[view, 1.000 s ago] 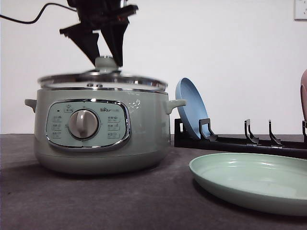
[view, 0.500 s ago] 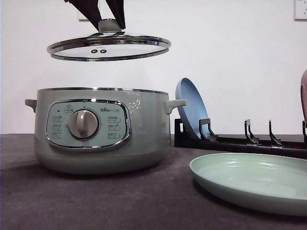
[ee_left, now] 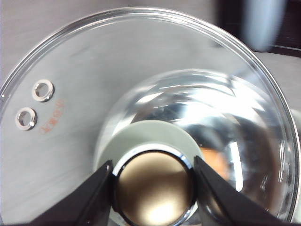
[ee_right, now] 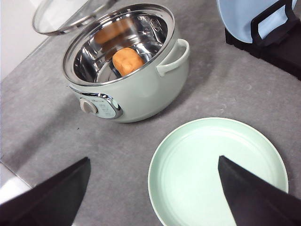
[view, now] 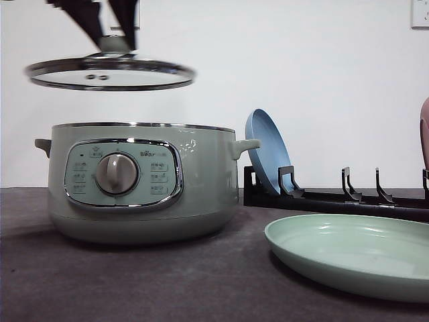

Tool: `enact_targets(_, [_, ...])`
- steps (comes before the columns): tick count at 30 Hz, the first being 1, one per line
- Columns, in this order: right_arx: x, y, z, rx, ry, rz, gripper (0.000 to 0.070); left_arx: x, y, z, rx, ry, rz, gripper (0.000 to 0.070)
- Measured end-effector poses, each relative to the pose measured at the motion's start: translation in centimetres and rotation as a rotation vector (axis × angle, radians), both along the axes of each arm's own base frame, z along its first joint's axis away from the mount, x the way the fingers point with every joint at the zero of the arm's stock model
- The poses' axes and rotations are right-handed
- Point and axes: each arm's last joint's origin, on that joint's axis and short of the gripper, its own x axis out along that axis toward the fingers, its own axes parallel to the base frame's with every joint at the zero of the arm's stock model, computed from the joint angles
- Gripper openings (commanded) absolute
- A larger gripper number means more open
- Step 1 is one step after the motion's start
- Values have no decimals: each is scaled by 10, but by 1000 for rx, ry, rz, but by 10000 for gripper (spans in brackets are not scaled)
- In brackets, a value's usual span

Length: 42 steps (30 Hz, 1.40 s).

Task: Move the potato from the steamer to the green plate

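The sage-green steamer (view: 137,181) stands open on the dark table, its dial facing me. Inside its steel bowl lies the orange-brown potato (ee_right: 128,60). My left gripper (view: 114,30) is shut on the knob of the glass lid (view: 110,72), which hangs above the pot's left side; the knob (ee_left: 153,183) sits clamped between the black fingers (ee_left: 96,193). The pale green plate (view: 352,255) rests on the table to the pot's right. High over that green plate (ee_right: 216,172) my right gripper (ee_right: 153,188) hangs open, nothing between its fingers.
A black dish rack (view: 335,198) stands behind the plate, with a blue plate (view: 267,151) leaning upright in its left slot. A white wall closes the back. Bare dark table lies in front of the pot.
The left gripper has lifted the lid off the steamer and carried it up, then leftwards. The pot now stands open. Nothing else has moved.
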Motion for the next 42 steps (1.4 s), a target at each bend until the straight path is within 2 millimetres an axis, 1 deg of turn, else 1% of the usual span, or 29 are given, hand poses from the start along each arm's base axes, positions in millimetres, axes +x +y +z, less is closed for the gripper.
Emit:
enact_targets(5, [2,2,-1,17,20,40,548,9,38,-1,7,10,108,0])
enact_targets(8, [11,6,-3,18,75,58,548,12,57,-1,11,9,162,0])
enact_targets(11, [25,11,-2,11,133,72,547,14,73,-1,11,9,205,0])
enact_targets(15, [44,19,4,-1,185,82,548,16,92,-1,11,12,256,0])
enact_targets(18, [62,25,13,-15,205,89,547,15,100,-1,15,19,281,0])
enact_targets(21, [88,39,27,-48,216,122,547,15,102,-1,16,20,287,0])
enact_targets(24, [116,55,40,-95,228,155,547,15,102,-1,11,21,284,0])
enact_targets(29, [170,91,60,-231,237,212,548,15,103,-1,11,23,288,0])
enact_targets(33, [209,129,64,-362,222,263,548,15,103,-1,11,23,289,0])
enact_targets(37, [244,171,52,-432,197,341,548,15,103,-1,11,23,288,0])
enact_targets(40, [262,202,32,-460,180,402,548,15,103,-1,11,23,288,0])
enact_targets(42, [271,220,18,-475,165,440,548,15,103,-1,11,22,288,0])
